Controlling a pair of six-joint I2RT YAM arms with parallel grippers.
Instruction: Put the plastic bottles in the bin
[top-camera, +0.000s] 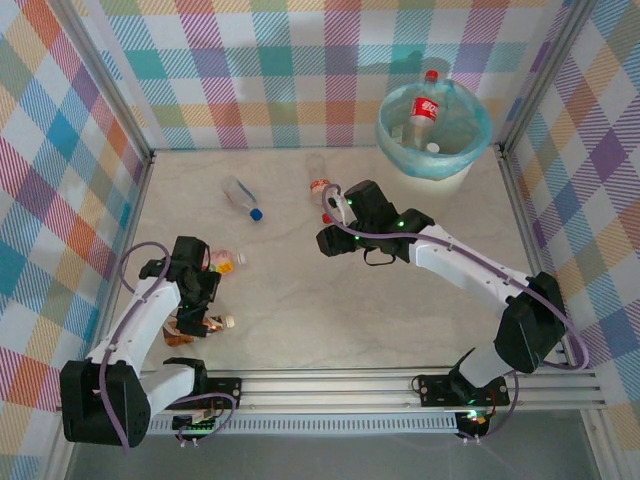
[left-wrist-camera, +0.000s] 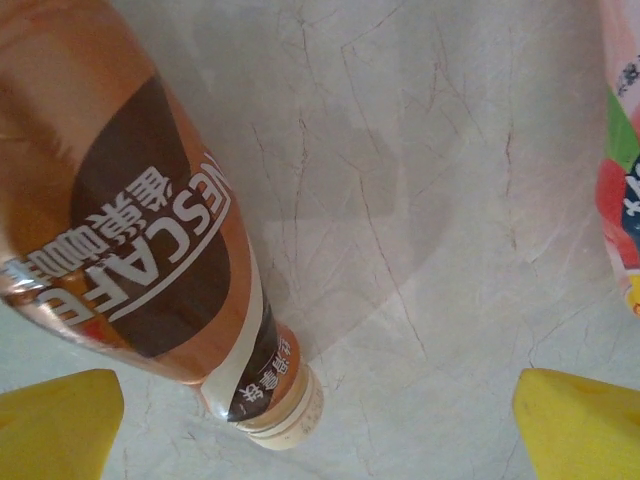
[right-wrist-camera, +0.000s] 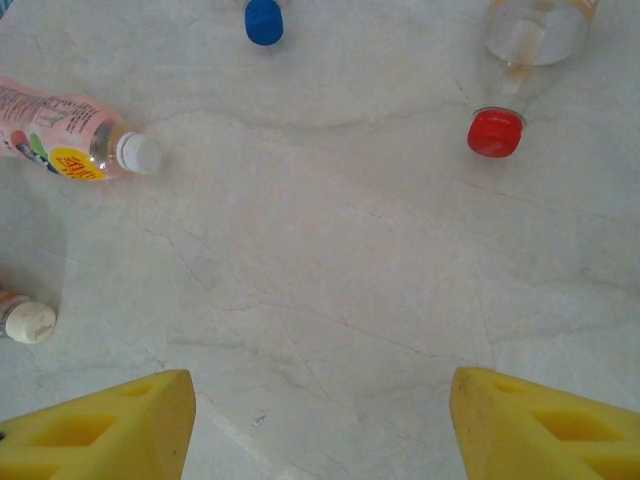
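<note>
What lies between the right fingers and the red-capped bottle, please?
Bare table lies between the fingers and that bottle, seen in the right wrist view.

The whole worktop (top-camera: 330, 300) is taken in by the top external view from high above and behind the arm bases, tilted down and forward, with the bin (top-camera: 433, 130) at the far side. The left wrist view is held very close above the worktop, well away from the bin, aimed down past the left pincer (left-wrist-camera: 318, 430) at a brown bottle (left-wrist-camera: 130, 230). The right wrist view is held higher, nearer the bin yet turned away from it, behind the right pincer (right-wrist-camera: 320, 420). The bottle's white cap (right-wrist-camera: 30, 322) is shared by both wrist views.
</note>
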